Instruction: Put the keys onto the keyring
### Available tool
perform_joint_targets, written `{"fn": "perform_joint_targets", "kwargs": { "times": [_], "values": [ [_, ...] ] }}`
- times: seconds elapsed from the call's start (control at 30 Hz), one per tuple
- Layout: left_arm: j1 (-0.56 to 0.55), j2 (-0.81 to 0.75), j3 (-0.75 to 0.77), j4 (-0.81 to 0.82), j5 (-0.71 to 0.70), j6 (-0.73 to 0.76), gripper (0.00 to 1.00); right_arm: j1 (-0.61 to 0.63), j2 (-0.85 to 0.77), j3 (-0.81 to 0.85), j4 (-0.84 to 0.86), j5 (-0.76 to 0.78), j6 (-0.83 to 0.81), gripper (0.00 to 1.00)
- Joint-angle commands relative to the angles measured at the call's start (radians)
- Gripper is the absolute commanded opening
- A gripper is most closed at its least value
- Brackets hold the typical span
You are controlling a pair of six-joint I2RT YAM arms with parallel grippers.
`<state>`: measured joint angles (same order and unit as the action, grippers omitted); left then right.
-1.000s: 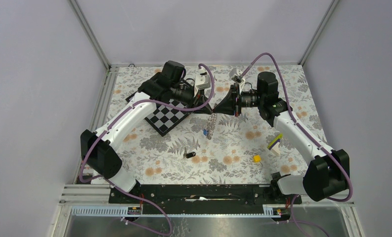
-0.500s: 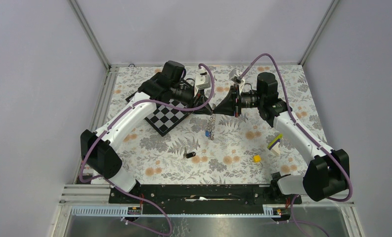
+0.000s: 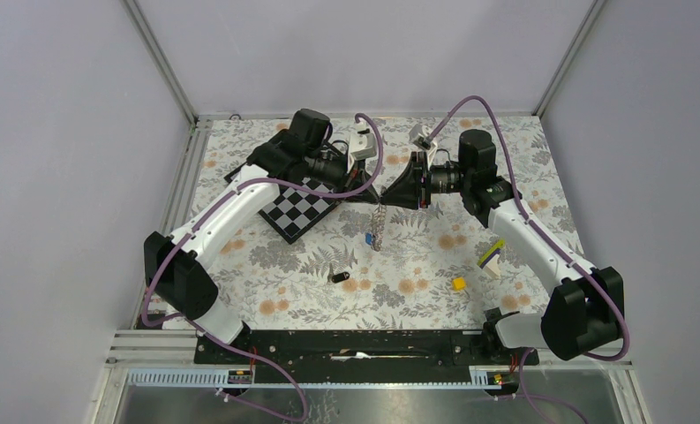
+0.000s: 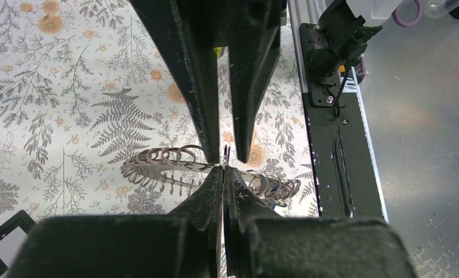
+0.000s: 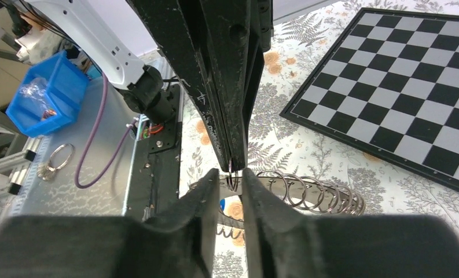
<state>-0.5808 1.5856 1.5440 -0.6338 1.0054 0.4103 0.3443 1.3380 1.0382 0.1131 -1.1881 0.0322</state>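
The left pincer (image 4: 223, 180) is pressed together on one coil of the keyring (image 4: 157, 165), which is held up over the bench (image 3: 417, 265) between the two arms. The right pincer (image 5: 231, 180) is set tip to tip against it. Its jaws are slightly apart, with a turn of wire standing in the gap (not clamped, as far as can be seen). From the pinch, the rest of the grey loop is seen hanging toward the bench. The blue key (image 3: 366, 238) is seen just beside the hanging part; whether it is threaded cannot be told. The black key (image 3: 337, 277) is found apart from the ring, nearer the arm bases. The step in hand is judged to be a regrip of the ring. Next, a firm hold by one pincer is called for, so that the other can be freed for the black key.
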Motion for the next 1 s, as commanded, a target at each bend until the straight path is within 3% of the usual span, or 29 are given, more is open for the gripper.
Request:
{"fn": "perform_joint_targets", "kwargs": {
  "times": [0.0, 0.07, 0.1, 0.3, 0.4, 0.57, 0.97],
  "values": [
    [0.000, -0.021, 0.013, 0.034, -0.033, -0.009, 0.00, -0.016, -0.018, 0.039, -0.040, 0.032, -0.060, 0.39],
    [0.004, -0.029, 0.012, 0.035, -0.062, -0.009, 0.00, -0.025, -0.027, 0.069, -0.134, 0.073, -0.132, 0.63],
    [0.009, -0.033, 0.009, 0.035, -0.066, -0.008, 0.00, -0.030, -0.032, 0.083, -0.180, 0.105, -0.169, 0.70],
    [0.048, -0.081, -0.049, 0.074, -0.047, 0.056, 0.00, -0.039, -0.062, 0.155, -0.442, 0.251, -0.369, 0.84],
    [0.065, -0.109, -0.080, 0.096, -0.056, 0.102, 0.00, -0.038, -0.063, 0.150, -0.530, 0.279, -0.448, 0.85],
    [0.101, -0.084, -0.034, 0.098, -0.091, 0.049, 0.00, 0.029, -0.058, 0.106, -0.642, 0.364, -0.565, 0.80],
    [0.130, -0.050, -0.045, 0.260, -0.219, -0.087, 0.00, 0.299, -0.015, -0.021, -0.551, 0.526, -0.646, 0.77]
  ]
}}
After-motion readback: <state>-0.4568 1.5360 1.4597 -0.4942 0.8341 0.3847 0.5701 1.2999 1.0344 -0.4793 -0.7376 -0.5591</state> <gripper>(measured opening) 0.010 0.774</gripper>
